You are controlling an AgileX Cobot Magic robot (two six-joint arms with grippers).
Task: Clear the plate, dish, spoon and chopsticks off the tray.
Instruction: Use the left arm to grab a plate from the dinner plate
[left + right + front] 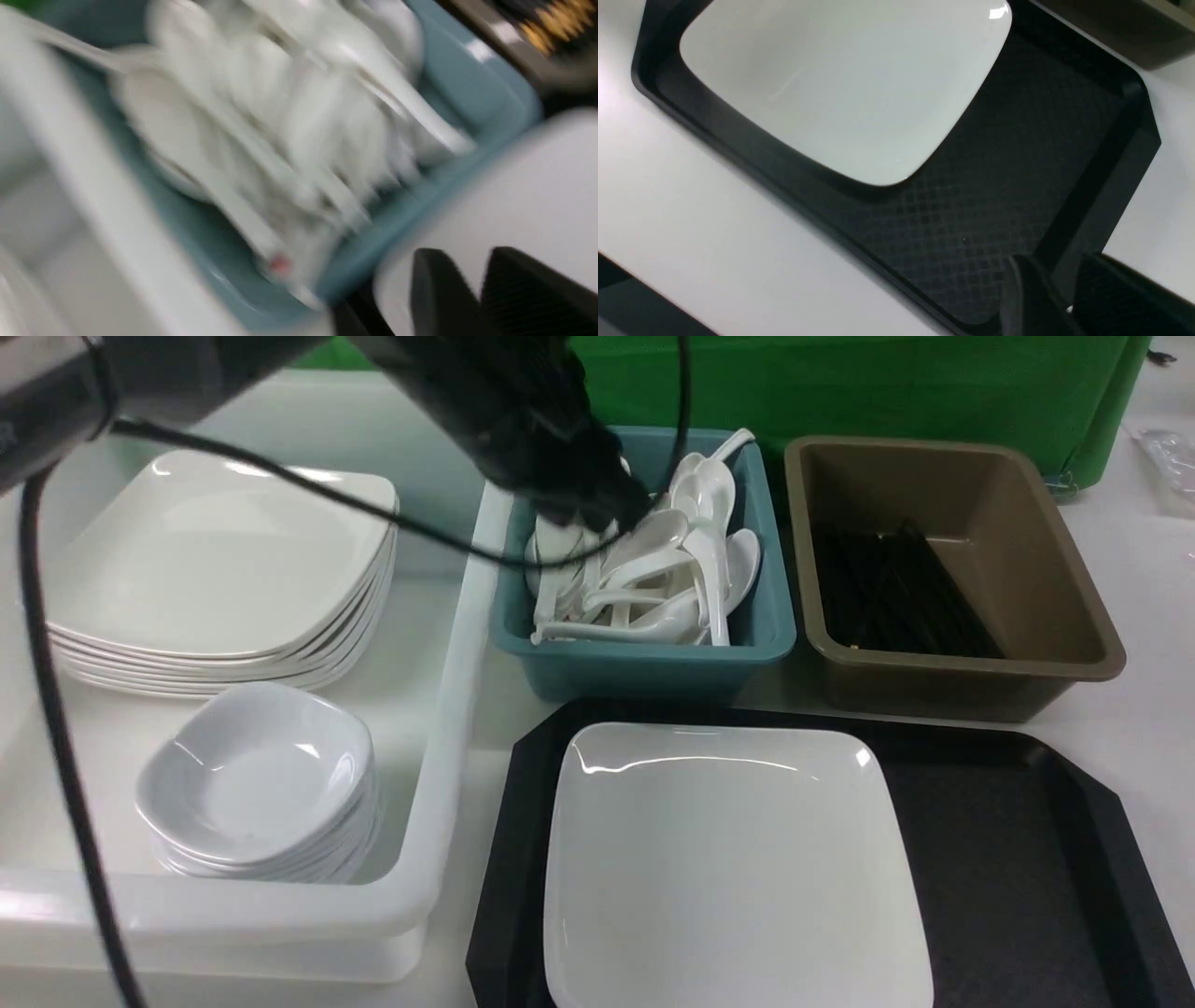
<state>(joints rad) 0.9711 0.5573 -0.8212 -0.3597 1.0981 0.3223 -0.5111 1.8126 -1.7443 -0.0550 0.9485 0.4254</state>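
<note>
Over the teal bin (pixel 644 670) of white spoons (pixel 653 586), your left gripper (pixel 602 513) hangs blurred, its jaws slightly apart; your right gripper (pixel 1069 284) stands slightly parted and empty near the tray (pixel 1027 859) rim, and the plate (pixel 738 868) lies on the tray's left part

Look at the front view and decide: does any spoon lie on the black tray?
No: the visible tray holds only the plate; the spoons lie piled in the teal bin.
</note>
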